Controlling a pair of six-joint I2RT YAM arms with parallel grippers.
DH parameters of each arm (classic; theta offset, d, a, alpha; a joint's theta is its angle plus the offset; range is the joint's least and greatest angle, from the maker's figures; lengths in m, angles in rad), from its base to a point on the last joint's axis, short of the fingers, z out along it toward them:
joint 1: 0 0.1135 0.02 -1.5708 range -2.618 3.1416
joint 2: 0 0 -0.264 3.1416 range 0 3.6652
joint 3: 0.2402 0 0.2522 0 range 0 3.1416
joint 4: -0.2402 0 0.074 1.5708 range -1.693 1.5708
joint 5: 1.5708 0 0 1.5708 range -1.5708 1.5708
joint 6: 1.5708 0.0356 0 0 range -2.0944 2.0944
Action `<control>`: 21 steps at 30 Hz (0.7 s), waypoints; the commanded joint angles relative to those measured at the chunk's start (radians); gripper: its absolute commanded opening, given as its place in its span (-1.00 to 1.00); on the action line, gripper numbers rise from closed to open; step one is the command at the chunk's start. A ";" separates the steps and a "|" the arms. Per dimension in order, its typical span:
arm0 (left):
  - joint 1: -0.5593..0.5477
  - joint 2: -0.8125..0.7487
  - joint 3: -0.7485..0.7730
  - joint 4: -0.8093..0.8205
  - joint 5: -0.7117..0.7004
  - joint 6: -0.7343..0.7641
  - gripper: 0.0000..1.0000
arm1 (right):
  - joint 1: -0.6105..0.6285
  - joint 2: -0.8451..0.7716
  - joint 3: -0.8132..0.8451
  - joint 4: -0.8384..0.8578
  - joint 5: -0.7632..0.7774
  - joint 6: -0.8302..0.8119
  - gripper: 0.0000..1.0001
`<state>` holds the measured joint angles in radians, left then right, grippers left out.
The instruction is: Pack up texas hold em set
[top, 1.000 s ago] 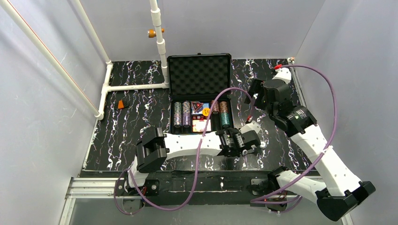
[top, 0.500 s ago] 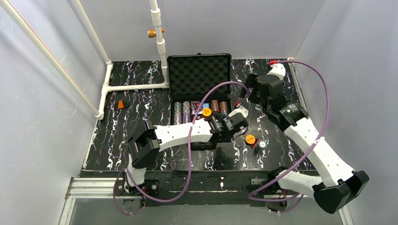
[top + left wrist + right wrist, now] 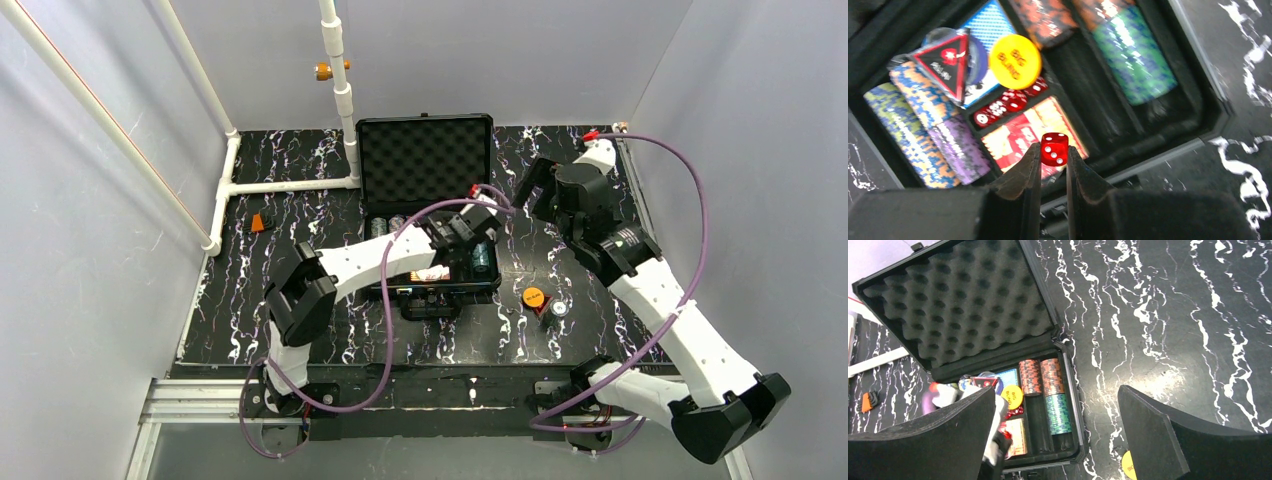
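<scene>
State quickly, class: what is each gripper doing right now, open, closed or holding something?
Left gripper: closed on a red die, above the case.
Right gripper: open, holding nothing.

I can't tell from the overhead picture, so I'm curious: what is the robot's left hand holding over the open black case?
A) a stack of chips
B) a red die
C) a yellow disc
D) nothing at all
B: in the left wrist view the left hand pinches a red die between its two fingers, above the case.
</scene>
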<state>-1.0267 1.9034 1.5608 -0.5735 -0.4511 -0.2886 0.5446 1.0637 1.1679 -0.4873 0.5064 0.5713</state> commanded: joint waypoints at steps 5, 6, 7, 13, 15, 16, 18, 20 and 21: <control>0.148 0.020 0.074 0.014 -0.036 -0.069 -1.00 | -0.002 -0.055 -0.021 -0.115 -0.013 -0.043 0.97; 0.155 0.027 0.074 0.014 -0.033 -0.068 -1.00 | -0.002 -0.055 -0.023 -0.116 -0.020 -0.043 0.97; 0.161 0.033 0.077 0.014 -0.031 -0.065 -1.00 | -0.002 -0.055 -0.026 -0.115 -0.027 -0.043 0.97; 0.189 0.059 0.066 0.006 -0.047 -0.064 -1.00 | -0.002 -0.062 -0.039 -0.118 -0.051 -0.039 0.97; 0.198 0.059 0.050 0.006 -0.047 -0.075 -1.00 | -0.002 -0.065 -0.043 -0.121 -0.052 -0.039 0.97; 0.202 0.061 0.042 0.007 -0.049 -0.078 -1.00 | -0.002 -0.067 -0.046 -0.124 -0.052 -0.039 0.97; 0.210 0.066 0.028 0.008 -0.048 -0.087 -1.00 | -0.002 -0.068 -0.048 -0.126 -0.054 -0.039 0.97; 0.214 0.071 0.017 0.008 -0.049 -0.091 -1.00 | -0.002 -0.068 -0.048 -0.128 -0.057 -0.040 0.97; 0.217 0.077 0.011 0.008 -0.053 -0.093 -1.00 | -0.002 -0.067 -0.049 -0.130 -0.059 -0.040 0.97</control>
<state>-0.8265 1.9747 1.5959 -0.5533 -0.4694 -0.3584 0.5407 1.0153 1.1252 -0.6285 0.4534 0.5446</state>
